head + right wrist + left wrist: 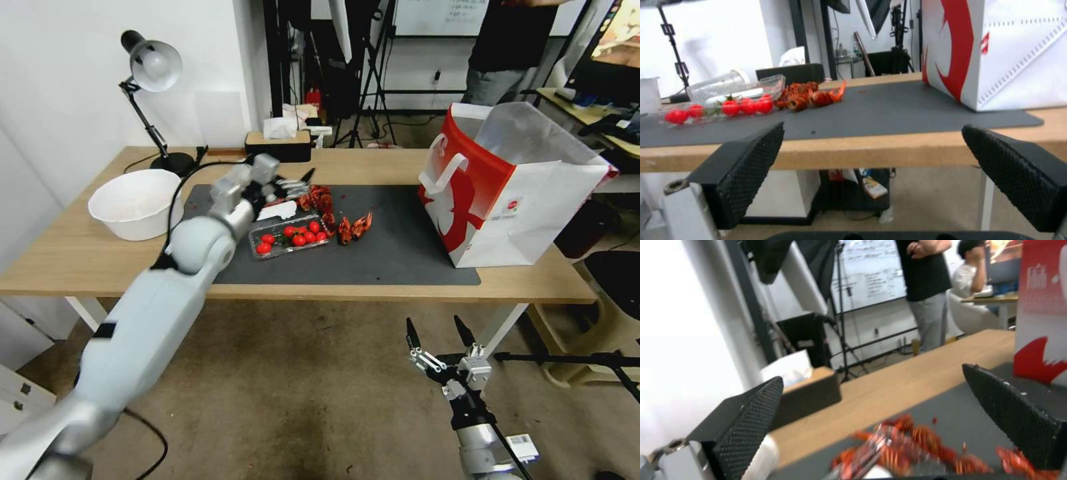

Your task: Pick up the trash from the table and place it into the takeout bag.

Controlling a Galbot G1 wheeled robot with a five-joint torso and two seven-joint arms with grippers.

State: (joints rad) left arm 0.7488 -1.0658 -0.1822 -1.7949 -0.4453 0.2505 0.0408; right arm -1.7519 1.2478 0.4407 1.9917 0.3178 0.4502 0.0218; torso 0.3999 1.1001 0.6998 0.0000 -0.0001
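Low in the head view, at about 5 o'clock, the right gripper [437,331] waits under the table's [80,260] front edge, and its two black tips point up with a wide gap between them. At 9 o'clock the big pale left arm reaches up over the dark grey mat [400,247]. The left gripper [301,181] points level, well above the heap of red crayfish shells [321,199], close to 12 o'clock from the clear tray of cherry tomatoes [291,238]. More shells [354,227] lie at the tray's 3 o'clock side. A white bowl [133,203] sits far off at 9 o'clock, beside a desk lamp [150,67]. The takeout bag [513,193] stands open at 3 o'clock, well apart from the shells.

Next, the left wrist view. Both black fingers [749,426] stand wide apart with nothing between them, and the red shells [911,446] sit low in the gap. The bag's red and white side [1040,306] is at 2 o'clock.

Last, the right wrist view. These fingers [746,166] are spread wide too and hold nothing. Past them is the table edge [889,150], the tomatoes [729,107] at 10 o'clock, the shells [809,95] near 11, and the bag [1005,50] at 1 o'clock.

I think the step now is moving the empty left gripper back to the left, away from the shells. To grab shells well, go straight down so the heap sits in the middle, keep clear of the tomato tray, then squeeze gently.
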